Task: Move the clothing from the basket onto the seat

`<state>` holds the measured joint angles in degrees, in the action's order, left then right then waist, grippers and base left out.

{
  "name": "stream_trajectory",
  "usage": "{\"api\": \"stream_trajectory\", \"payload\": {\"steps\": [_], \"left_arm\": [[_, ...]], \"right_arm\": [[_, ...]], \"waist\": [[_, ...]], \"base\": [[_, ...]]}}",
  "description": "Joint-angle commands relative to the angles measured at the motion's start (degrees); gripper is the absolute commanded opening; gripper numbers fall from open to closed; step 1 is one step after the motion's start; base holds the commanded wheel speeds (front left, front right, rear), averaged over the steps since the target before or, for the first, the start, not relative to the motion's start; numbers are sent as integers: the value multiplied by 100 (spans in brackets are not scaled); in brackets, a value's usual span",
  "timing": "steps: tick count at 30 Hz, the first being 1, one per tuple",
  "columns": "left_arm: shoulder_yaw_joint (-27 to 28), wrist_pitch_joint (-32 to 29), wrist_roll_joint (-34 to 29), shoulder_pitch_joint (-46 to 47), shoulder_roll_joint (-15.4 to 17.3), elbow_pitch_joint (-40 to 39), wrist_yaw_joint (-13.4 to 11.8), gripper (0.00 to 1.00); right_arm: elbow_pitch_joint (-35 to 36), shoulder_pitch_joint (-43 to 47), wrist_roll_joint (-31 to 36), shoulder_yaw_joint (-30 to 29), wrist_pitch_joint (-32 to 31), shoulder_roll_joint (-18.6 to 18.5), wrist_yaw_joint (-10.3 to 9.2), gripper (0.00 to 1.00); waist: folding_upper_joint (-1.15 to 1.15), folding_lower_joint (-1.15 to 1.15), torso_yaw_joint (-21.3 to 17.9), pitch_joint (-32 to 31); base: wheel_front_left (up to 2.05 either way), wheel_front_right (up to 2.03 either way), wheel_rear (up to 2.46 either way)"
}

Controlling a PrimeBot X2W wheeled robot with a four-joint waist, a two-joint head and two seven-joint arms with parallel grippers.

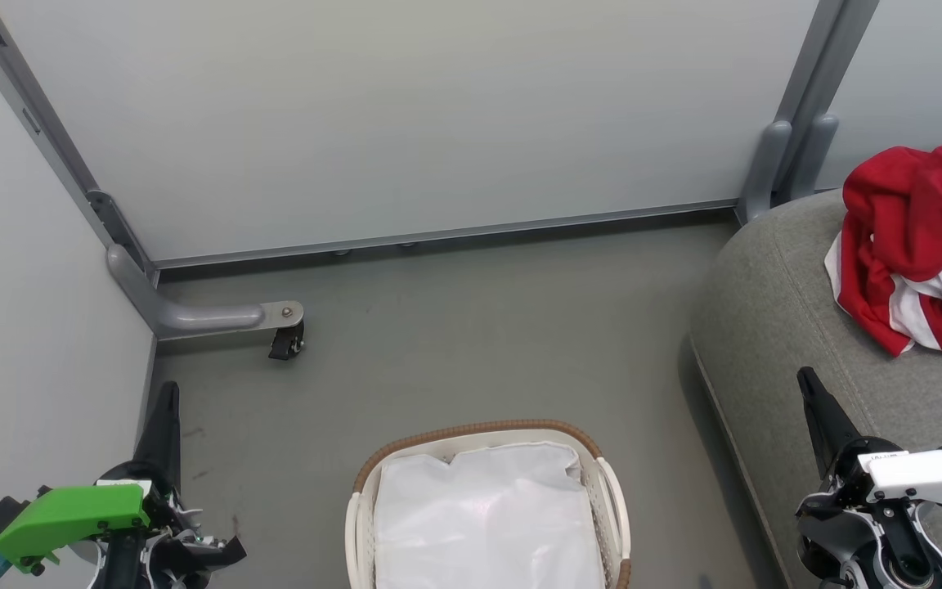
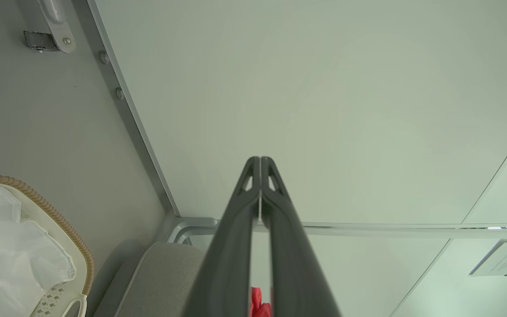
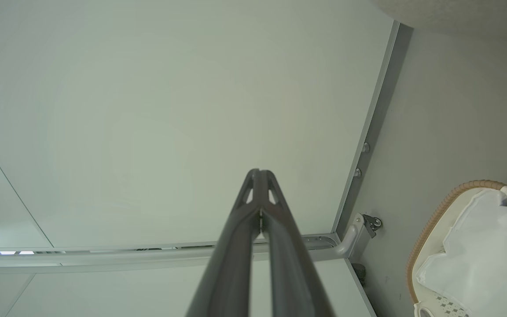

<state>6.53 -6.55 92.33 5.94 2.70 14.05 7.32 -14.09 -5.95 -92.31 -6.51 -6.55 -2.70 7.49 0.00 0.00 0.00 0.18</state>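
The red clothing (image 1: 925,245) with white panels and stripes lies bunched on the grey seat (image 1: 773,327) at the right edge of the head view. A sliver of that clothing (image 2: 258,304) shows between my left fingers in the left wrist view. The white basket (image 1: 361,507) with its brown rim stands on the floor at bottom centre, showing just its white lining (image 1: 487,515). My left gripper (image 1: 167,393) is shut at the lower left, apart from the basket. My right gripper (image 1: 805,378) is shut over the seat's front edge, short of the clothing. Both hold nothing.
Pale partition panels (image 1: 405,114) close off the back and left. A grey foot with a castor (image 1: 284,339) juts onto the floor at left. Grey floor (image 1: 479,343) lies between the basket, the panels and the seat.
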Motion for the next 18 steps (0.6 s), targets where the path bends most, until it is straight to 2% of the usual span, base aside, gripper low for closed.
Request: {"api": "stream_trajectory", "payload": {"steps": [1,18], "left_arm": [[15,-17,17,61,33,-9,31,0],[14,-17,17,61,33,-10,31,0]], "right_arm": [[24,-47,-19,-13,-19,-34,0,0],[24,-47,-19,-12,-18,-34,0,0]], "waist": [[0,0,0,0],[0,0,0,0]], "base": [[0,0,0],[0,0,0]]}}
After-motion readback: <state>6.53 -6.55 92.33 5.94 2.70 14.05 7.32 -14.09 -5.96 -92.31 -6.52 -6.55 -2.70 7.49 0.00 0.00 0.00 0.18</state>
